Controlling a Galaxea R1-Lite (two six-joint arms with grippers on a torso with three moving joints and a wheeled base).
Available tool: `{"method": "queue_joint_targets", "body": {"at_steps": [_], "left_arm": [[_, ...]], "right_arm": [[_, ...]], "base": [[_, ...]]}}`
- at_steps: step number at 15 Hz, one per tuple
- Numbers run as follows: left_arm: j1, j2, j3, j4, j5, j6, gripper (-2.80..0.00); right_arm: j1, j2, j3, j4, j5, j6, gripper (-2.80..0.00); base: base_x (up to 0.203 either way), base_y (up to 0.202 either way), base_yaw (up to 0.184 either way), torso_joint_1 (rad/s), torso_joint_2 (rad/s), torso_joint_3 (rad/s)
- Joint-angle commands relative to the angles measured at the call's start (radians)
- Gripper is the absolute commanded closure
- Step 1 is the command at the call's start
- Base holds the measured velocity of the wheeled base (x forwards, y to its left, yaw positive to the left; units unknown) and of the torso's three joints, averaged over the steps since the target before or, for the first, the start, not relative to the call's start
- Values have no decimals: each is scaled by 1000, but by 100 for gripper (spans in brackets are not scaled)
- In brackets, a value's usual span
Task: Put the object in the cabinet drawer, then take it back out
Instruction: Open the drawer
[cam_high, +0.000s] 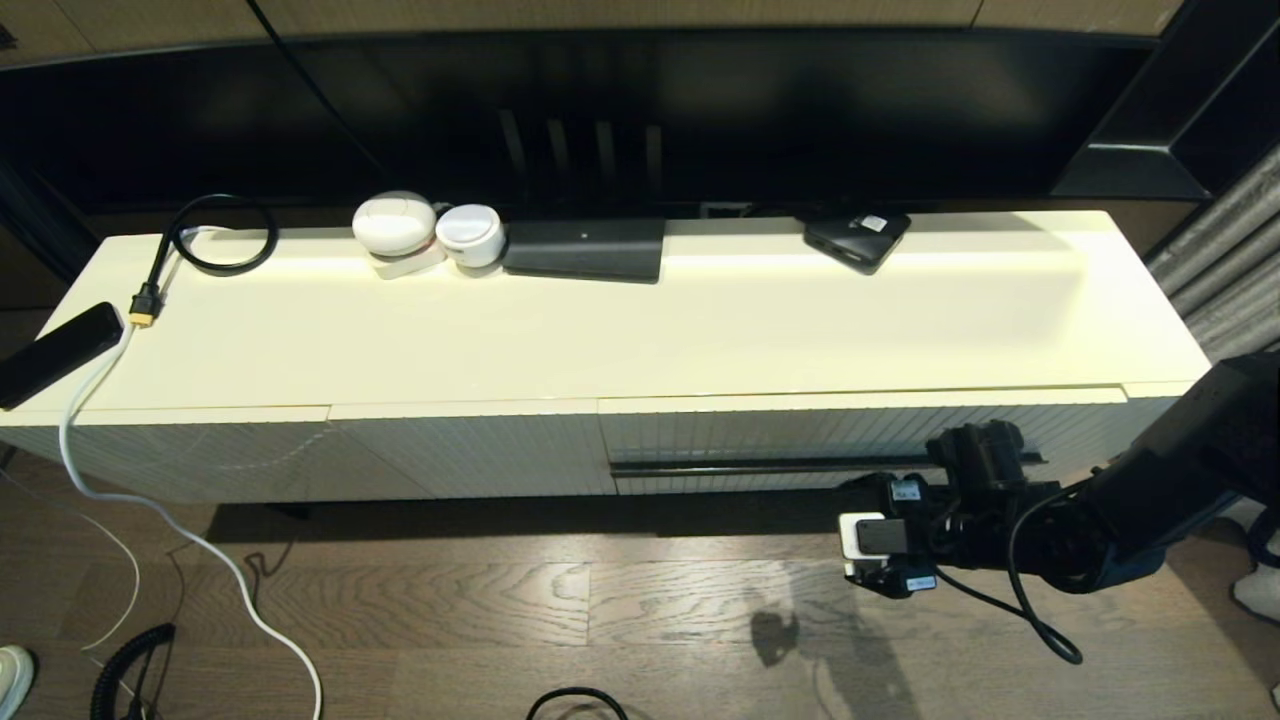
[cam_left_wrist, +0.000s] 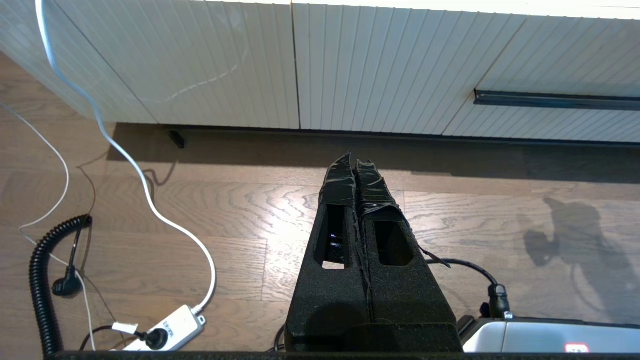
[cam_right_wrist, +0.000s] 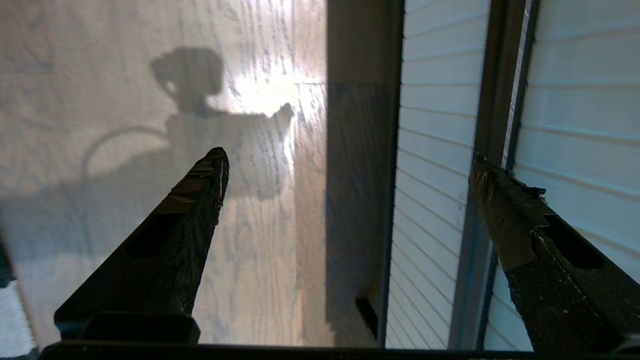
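The cabinet drawer (cam_high: 800, 432) is pushed in on the right half of the cream cabinet. Its thin black handle bar (cam_high: 740, 467) runs across the ribbed front. My right gripper (cam_high: 866, 522) hangs low in front of the drawer, just below the bar, and stands open and empty. In the right wrist view one finger (cam_right_wrist: 505, 220) lies close against the handle bar (cam_right_wrist: 500, 90), and the other finger (cam_right_wrist: 195, 200) is out over the floor. My left gripper (cam_left_wrist: 354, 161) is shut and empty, low over the wooden floor, left of the drawer (cam_left_wrist: 555, 60). It is out of the head view.
Along the back of the cabinet top (cam_high: 700, 330) lie two white round devices (cam_high: 395, 225), a flat black box (cam_high: 585, 248), a small black device (cam_high: 857, 238) and a black cable loop (cam_high: 222, 235). White and black cords (cam_high: 190, 540) trail over the floor at the left.
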Motion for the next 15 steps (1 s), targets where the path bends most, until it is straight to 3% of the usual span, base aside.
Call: {"method": "queue_joint_targets", "body": {"at_steps": [1,15], "left_arm": [[0,0,0,0,0,0,0],[0,0,0,0,0,0,0]], "right_arm": [[-9,21,-20,-3,0,-7,-280],[-33,81,-114,-3,-33,-8,-280]], "base": [[0,0,0,0,0,0],[0,0,0,0,0,0]]}}
